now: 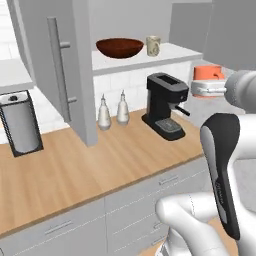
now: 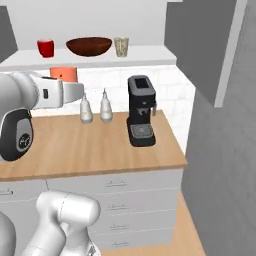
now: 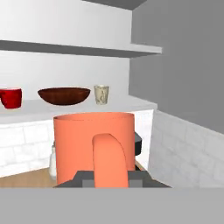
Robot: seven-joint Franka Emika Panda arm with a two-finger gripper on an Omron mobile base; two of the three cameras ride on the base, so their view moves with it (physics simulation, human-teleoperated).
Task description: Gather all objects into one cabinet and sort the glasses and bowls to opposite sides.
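A: How far along does the sorting look?

B: Well on, I'd judge. The pale shelf (image 2: 150,56) of the open grey cabinet (image 1: 80,75) already carries three things. In the right base view the red tumbler (image 2: 45,48) stands at the shelf's nine o'clock end, the dark brown bowl (image 2: 89,46) sits in the middle, and the beige mug (image 2: 121,46) is just beside the bowl at its three o'clock side.

A: And the fourth piece?

B: The coral-orange mug (image 3: 94,146) is in the air, carried by the gripper (image 3: 111,178). In the hand view its handle faces the camera and the fingers are pinched on the mug at its base, close together rather than spread. In the right base view it hangs below the shelf, at about five o'clock from the tumbler, above the worktop (image 2: 100,145).

A: So what is left?

B: Setting that mug on the shelf, for one. As I read it, the sorting itself is also unfinished: the bowl lies between two cups, so cups sit on both sides of it. Either the tumbler or the beige mug would need to cross over, or the bowl go to one end.

A: Anything in the way?

B: The two white bottles (image 2: 96,107) and the coffee machine (image 2: 141,110) stand on the worktop under the shelf, well below it.
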